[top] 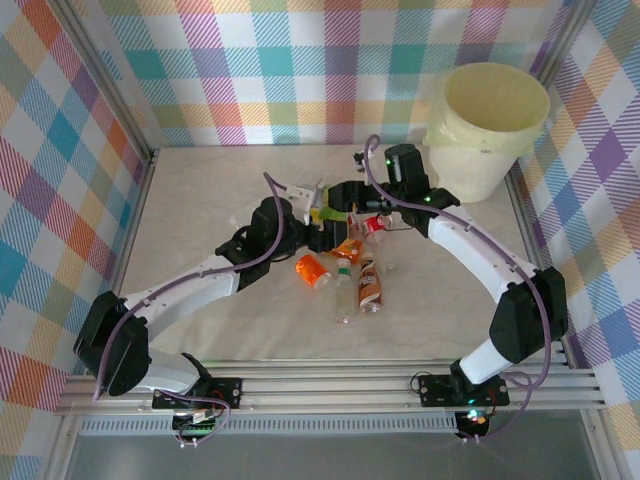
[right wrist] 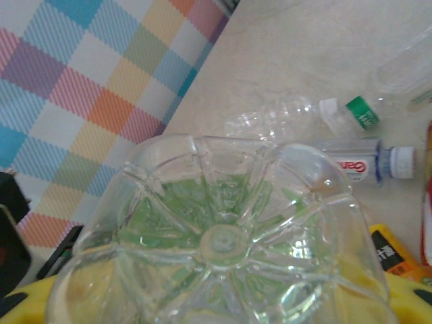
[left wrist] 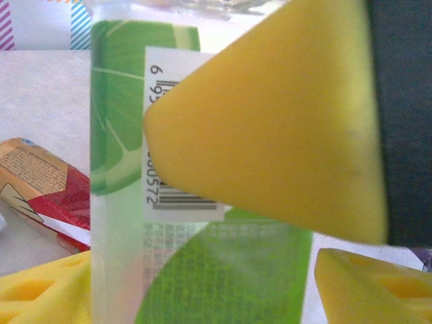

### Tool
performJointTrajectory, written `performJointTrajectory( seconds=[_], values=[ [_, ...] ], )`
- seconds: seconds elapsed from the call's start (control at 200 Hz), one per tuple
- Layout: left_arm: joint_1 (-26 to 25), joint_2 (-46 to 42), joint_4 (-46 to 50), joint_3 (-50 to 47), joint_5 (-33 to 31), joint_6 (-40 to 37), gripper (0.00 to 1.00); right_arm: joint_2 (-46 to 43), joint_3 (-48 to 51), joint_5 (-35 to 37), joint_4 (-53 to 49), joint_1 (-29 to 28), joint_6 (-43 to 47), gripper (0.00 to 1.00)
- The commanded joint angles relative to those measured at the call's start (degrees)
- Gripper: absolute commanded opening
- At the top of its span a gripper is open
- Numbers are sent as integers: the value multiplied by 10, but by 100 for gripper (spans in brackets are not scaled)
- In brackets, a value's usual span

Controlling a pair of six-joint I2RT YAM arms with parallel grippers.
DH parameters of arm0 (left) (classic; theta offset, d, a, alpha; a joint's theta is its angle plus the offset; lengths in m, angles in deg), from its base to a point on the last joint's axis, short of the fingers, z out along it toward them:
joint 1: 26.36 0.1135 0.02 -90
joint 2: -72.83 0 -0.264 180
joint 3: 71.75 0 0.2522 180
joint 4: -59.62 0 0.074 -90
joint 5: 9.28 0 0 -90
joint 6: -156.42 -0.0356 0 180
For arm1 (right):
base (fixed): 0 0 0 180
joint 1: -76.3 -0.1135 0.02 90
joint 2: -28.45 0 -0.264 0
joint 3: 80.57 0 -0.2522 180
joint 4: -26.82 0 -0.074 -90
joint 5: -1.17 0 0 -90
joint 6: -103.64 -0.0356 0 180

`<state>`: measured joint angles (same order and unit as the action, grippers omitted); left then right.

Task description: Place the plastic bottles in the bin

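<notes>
A clear plastic bottle with a green label [left wrist: 202, 270] hangs upside down above the table's middle, between both grippers [top: 318, 213]. My right gripper [right wrist: 223, 304] is shut on it, with the bottle's ribbed base [right wrist: 223, 236] facing that camera. One of its yellow fingers [left wrist: 270, 121] lies across the label. My left gripper [left wrist: 202, 290] stands open around the same bottle, with a thin gap beside its right finger [left wrist: 364, 283]. More plastic bottles lie below: an orange one [top: 312, 268], a brown one [top: 370, 283] and a clear one [top: 343, 295]. The cream bin [top: 480, 165] stands at the far right.
Two clear bottles [right wrist: 297, 115] [right wrist: 364, 162] lie on the table beyond the held one, and a red-and-brown labelled bottle [left wrist: 40, 182] lies to its left. Checked walls close in the table on three sides. Bare table spreads at the far left [top: 200, 190].
</notes>
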<state>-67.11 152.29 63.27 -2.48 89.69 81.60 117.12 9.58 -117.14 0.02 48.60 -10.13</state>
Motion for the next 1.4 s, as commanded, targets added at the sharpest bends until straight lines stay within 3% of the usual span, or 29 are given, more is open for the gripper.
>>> performJointTrajectory(
  seconds=[0.0, 0.26, 0.485, 0.865, 1.2, 1.395],
  values=[
    [-6, 6, -2, 15, 3, 9, 80, -20, 8, 36, 12, 5, -8, 43],
    [-6, -25, -11, -13, -3, 7, 100, -41, 5, 97, 3, 35, 12, 41],
    [-6, -100, -18, -81, -120, 37, 100, -58, -20, 157, 4, 95, 53, 40],
    [-4, -212, 71, -168, -365, 105, 100, -18, -155, 254, 1, 177, 148, 40],
    [0, -254, 140, -207, -435, 157, 100, 75, -332, 413, -46, 232, 271, 40],
    [1, -272, 148, -228, -441, 179, 100, 133, -416, 456, -67, 274, 252, 43]
  ],
)
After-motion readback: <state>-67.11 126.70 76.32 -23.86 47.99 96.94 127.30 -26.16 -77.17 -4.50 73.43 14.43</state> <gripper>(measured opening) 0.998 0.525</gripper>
